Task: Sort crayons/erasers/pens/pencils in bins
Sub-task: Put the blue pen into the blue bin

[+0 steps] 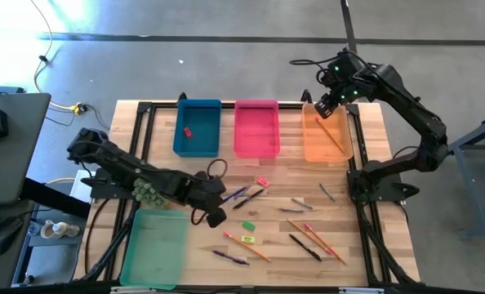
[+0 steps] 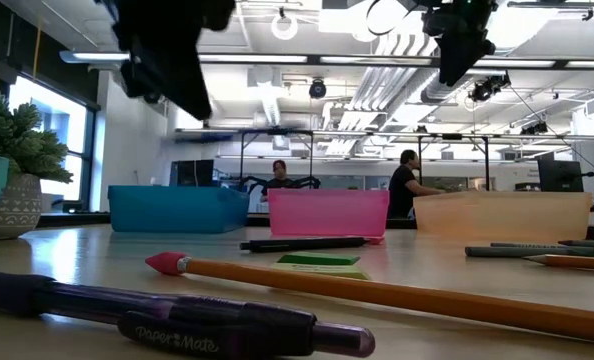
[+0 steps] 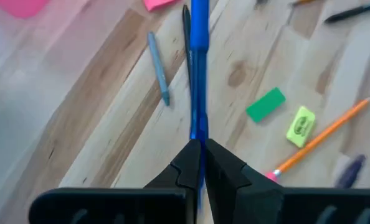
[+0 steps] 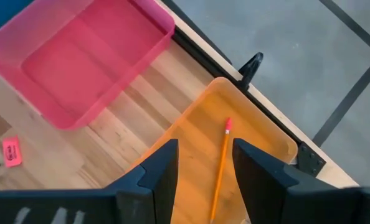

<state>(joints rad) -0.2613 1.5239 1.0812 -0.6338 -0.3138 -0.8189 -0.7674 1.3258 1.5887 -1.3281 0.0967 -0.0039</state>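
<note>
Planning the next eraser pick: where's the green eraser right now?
In the high view the green eraser lies on the table just right of the left gripper, with a yellow eraser close beside it.

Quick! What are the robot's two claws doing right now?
Left gripper: shut on a blue pen, above the table.
Right gripper: open, holding nothing, above the orange bin with one pencil in it.
</note>
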